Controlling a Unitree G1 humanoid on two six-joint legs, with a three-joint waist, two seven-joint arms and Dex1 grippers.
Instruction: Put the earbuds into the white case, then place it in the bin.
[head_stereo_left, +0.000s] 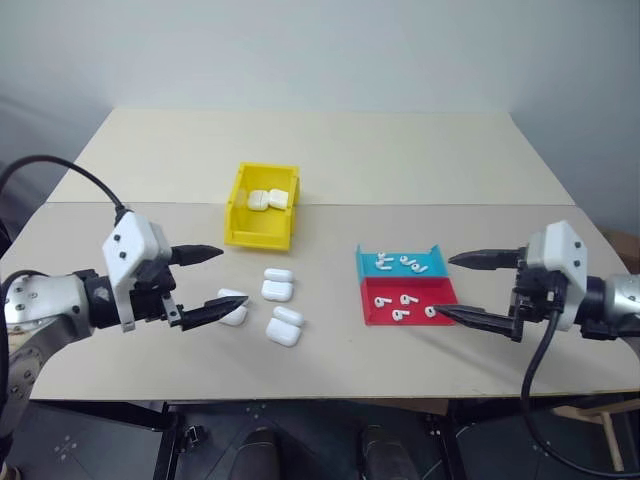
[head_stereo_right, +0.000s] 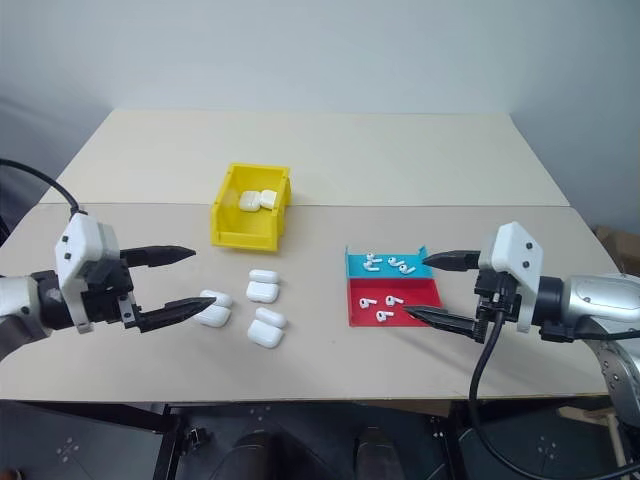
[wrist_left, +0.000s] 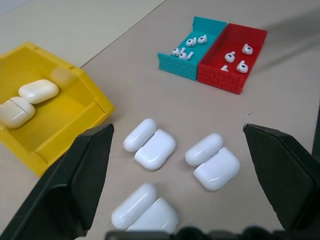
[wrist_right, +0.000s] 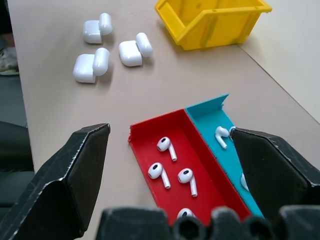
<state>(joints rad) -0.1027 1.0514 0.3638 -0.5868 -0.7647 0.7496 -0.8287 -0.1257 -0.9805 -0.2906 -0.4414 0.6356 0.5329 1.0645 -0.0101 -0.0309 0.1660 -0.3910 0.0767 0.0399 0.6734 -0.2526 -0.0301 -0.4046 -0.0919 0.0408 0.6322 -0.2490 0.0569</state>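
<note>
Left end effector (head_stereo_left: 203, 283): black fingers spread wide, empty, hovering just beside three open glossy white hinged cases (head_stereo_left: 277, 286) on the beige desk (head_stereo_left: 400, 150).
Right end effector (head_stereo_left: 468, 288): spread, empty, over the low red tray (wrist_right: 150, 132).
Earbuds (wrist_right: 165, 145): tiny white stemmed pieces in red and blue trays (wrist_right: 207, 107).
Yellow plastic bin (head_stereo_left: 262, 230): farther back, holding two closed cases.
Advice: pinch one earbud by its stem, lift straight.

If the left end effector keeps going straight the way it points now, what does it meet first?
Probably the open glossy white earbud cases on the beige table: they lie between the left end effector's spread black fingers. Depth is uncertain.
</note>
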